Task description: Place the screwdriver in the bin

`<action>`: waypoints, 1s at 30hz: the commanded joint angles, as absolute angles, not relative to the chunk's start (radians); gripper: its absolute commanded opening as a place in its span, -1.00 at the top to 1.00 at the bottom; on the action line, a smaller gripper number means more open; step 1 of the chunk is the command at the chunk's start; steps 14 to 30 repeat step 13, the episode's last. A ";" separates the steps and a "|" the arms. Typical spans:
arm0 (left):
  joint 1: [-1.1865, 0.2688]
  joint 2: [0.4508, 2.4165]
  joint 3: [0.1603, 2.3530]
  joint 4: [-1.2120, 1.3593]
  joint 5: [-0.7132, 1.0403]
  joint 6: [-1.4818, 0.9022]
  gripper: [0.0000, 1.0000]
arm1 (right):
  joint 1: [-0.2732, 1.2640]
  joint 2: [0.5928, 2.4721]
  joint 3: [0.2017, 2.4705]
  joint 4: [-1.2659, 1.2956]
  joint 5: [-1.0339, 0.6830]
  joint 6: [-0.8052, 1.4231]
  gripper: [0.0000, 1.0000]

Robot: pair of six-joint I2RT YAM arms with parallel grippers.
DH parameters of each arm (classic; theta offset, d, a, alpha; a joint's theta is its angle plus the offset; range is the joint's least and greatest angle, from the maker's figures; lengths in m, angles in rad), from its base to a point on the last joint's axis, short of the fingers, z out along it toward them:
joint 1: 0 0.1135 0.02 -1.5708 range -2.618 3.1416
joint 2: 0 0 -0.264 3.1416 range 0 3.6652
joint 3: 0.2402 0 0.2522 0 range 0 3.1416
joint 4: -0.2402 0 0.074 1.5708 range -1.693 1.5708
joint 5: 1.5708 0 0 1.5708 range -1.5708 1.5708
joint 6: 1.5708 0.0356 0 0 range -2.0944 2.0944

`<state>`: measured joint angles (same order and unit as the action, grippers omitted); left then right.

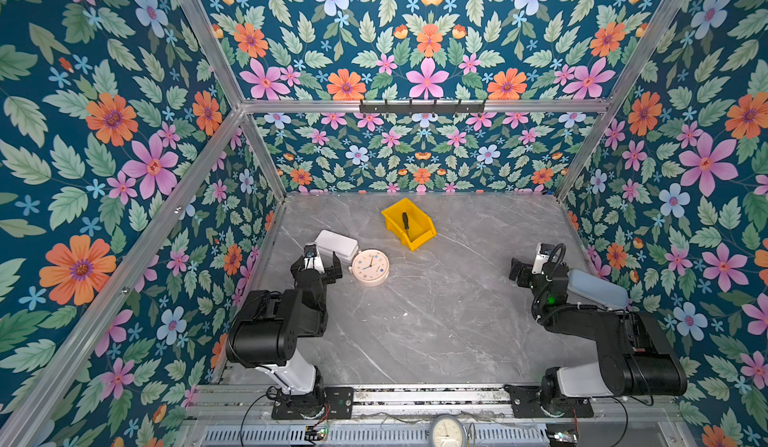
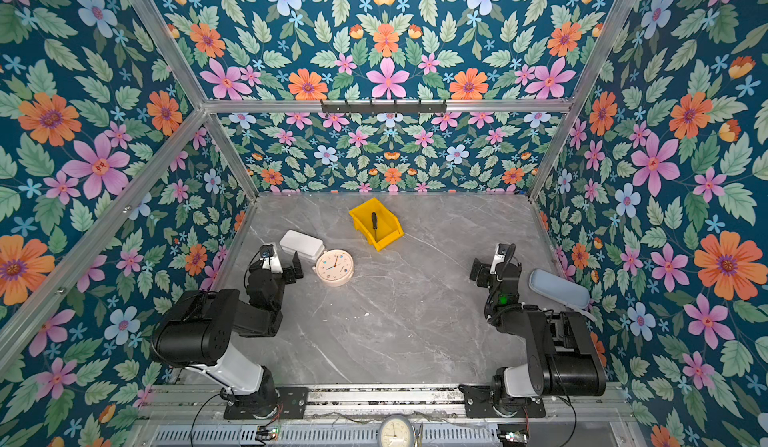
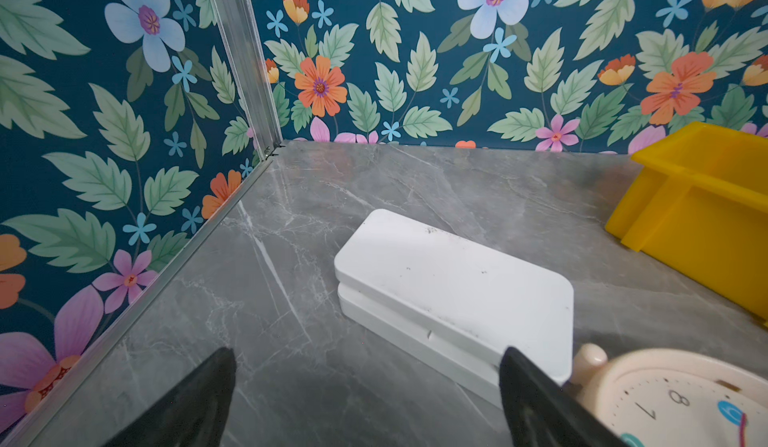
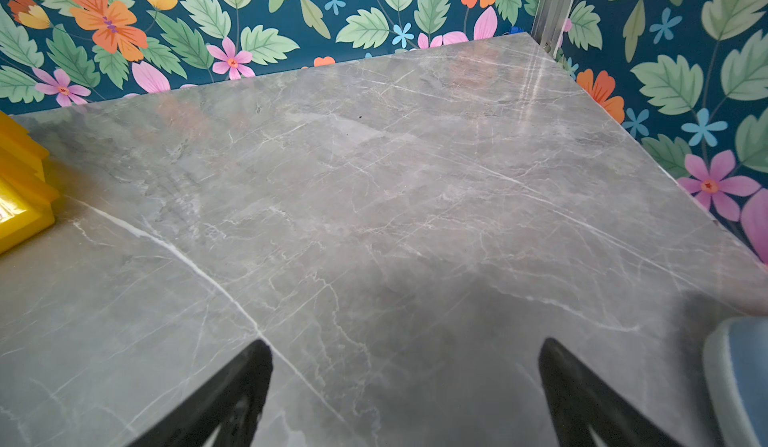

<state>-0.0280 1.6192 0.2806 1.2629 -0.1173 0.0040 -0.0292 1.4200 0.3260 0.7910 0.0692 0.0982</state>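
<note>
Left wrist view shows the left pincer point(image 3: 368, 353) spread wide and holding nothing, its two dark fingers point(image 3: 199, 399) hanging over the grey marbled bench point(image 3: 291, 199). Just ahead of it lies a flat white box point(image 3: 453, 282), lid shut, and one finger overlaps the box's near corner; whether they touch cannot be told. Just beside that same finger, on the side toward the other arm, a round cream clock point(image 3: 681, 399) lies face up, close against the box. The right wrist view shows the right pincer point(image 4: 405, 343) also fully open and empty, over a bare stretch of bench, with a pale blue case point(image 4: 739, 382) just beside its outer finger. Farther ahead of both pincers, well apart from each and roughly between them, the yellow bin point(image 1: 428, 233) stands on the bench toward the back wall, beyond the clock and box, its low front turned toward the right pincer's side. In both top views the screwdriver point(image 1: 405, 221) lies inside the bin, black handle toward the tall back end and thin shaft pointing toward the low front, touched by neither pincer.
</note>
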 commanded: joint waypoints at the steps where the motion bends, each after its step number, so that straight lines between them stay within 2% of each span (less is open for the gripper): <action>1: -0.028 1.619 0.281 1.266 -0.129 0.000 -1.00 | -0.029 1.420 0.325 0.834 0.067 0.079 -0.99; 30: -0.028 1.620 0.283 1.262 -0.126 0.000 -1.00 | -0.029 1.421 0.325 0.836 0.067 0.077 -0.98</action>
